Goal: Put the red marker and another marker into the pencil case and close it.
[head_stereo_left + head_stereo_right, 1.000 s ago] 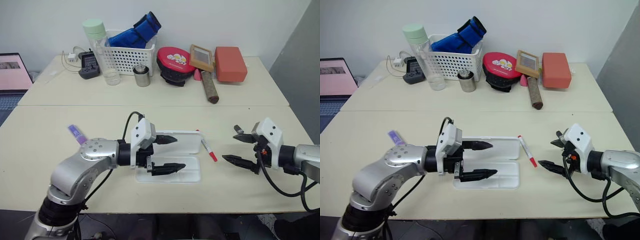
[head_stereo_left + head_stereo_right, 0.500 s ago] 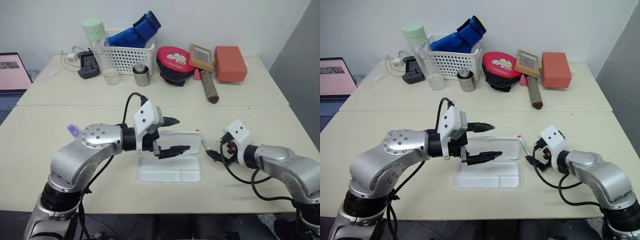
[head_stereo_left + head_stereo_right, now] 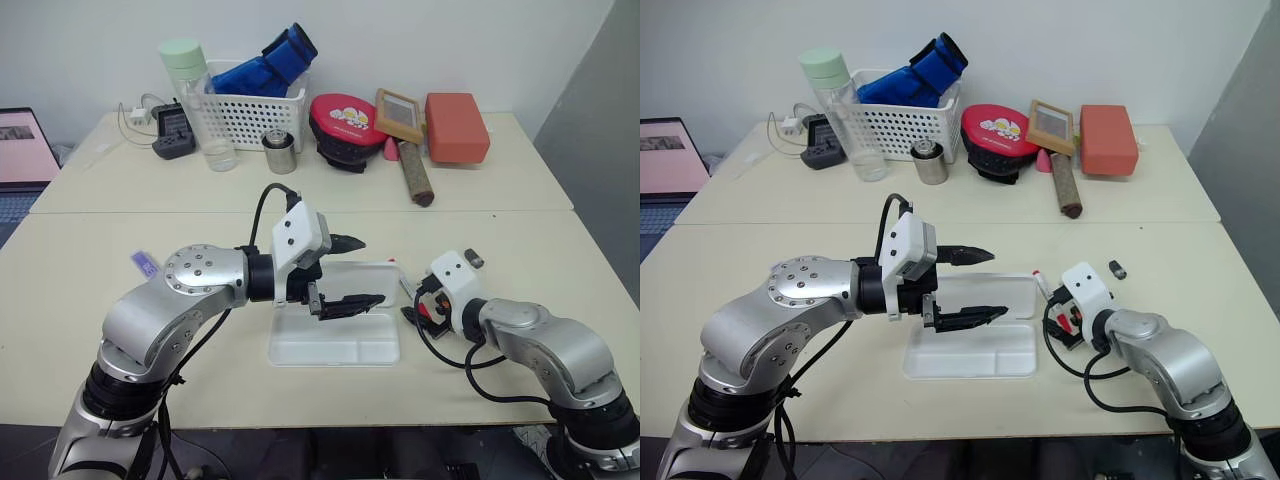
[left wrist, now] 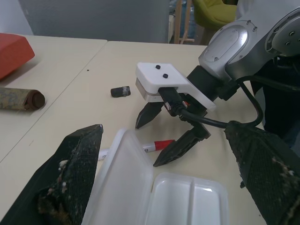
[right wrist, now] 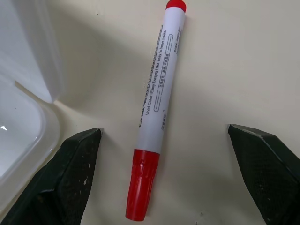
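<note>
Red marker lies flat on the table between the two spread black fingers of the right gripper, with table showing on either side of it; the jaws stand wide and hold nothing. Small grey print runs along its white barrel, partly readable as "Easy Erasing", and the red cap is the end nearer the wrist. The marker lies just beside the right edge of the pencil case, which is open on the table with lid and tray flat and the divided tray nearer the robot. The left gripper hovers above the case, pointing right, jaws wide and empty. A small dark cap-like piece sits on the table just beyond the right gripper. The purple marker lies well apart on the left, partly behind the left arm, its white label unreadable. Bare tabletop lies right of the right arm to the table's edge. Along the far side stand a bottle, a white basket, a red round case and an orange box. A second ago the right gripper was out to the right, clear of the marker; it has come in and down over it, while the left gripper has risen a little above the case.
</note>
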Robot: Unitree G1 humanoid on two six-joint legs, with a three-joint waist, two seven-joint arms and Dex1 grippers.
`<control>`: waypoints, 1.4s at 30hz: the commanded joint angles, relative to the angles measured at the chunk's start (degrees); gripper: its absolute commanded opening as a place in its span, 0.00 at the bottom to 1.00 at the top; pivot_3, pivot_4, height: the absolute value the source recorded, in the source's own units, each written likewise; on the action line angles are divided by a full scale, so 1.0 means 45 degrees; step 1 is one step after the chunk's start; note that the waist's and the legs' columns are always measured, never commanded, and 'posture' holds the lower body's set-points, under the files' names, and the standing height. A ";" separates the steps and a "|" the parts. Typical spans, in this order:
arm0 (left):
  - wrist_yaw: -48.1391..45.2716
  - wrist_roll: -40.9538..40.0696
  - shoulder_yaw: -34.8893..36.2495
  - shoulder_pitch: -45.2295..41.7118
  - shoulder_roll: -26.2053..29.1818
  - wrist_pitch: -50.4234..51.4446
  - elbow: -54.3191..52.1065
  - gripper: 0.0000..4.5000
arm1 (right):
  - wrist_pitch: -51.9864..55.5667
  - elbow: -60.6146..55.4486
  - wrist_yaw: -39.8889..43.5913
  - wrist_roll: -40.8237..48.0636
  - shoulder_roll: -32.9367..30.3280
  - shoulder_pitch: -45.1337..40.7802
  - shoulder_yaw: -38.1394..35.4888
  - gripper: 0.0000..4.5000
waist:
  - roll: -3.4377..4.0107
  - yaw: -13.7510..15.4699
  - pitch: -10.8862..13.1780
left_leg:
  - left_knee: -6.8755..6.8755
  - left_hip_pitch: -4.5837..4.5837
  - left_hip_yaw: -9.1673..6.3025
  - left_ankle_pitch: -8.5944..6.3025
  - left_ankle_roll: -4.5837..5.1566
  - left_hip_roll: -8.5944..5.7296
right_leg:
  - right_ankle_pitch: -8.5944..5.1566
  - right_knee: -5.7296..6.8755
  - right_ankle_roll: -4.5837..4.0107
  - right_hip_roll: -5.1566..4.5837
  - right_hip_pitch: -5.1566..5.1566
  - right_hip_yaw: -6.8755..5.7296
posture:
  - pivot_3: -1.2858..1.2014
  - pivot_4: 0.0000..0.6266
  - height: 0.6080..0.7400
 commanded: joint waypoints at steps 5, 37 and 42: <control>0.0055 0.0065 0.0081 -0.0162 0.0012 -0.0299 -0.0071 1.00 | 0.0190 0.0382 -0.0033 -0.0570 -0.0365 0.0012 -0.0060 0.58 | -0.0002 -0.0033 -0.0001 | 0.0001 0.0004 -0.0002 0.0000 0.0001 -0.0005 | 0.0000 -0.0002 0.0001 0.0000 0.0009 -0.0001 | 0.52 0.24 1.00; -0.2440 -0.1286 0.2596 0.1187 0.2613 -0.0923 0.0366 1.00 | -0.4357 -0.1958 0.6747 0.2671 -0.2895 -0.0600 -0.3449 0.06 | 0.0010 -0.0164 0.0009 | -0.0012 -0.0007 0.0002 -0.0004 0.0006 0.0049 | -0.0006 -0.0003 -0.0009 0.0054 -0.0025 0.0008 | 0.52 0.24 1.00; -0.3202 -0.1767 0.4602 0.2103 0.3964 -0.0996 0.0795 1.00 | -0.4724 -0.1396 0.8185 0.2585 -0.3554 -0.1820 -0.1902 0.06 | 0.0008 -0.0080 0.0012 | 0.0000 -0.0015 -0.0001 -0.0003 0.0005 0.0037 | -0.0006 -0.0012 -0.0011 0.0039 -0.0016 0.0000 | 0.52 0.24 1.00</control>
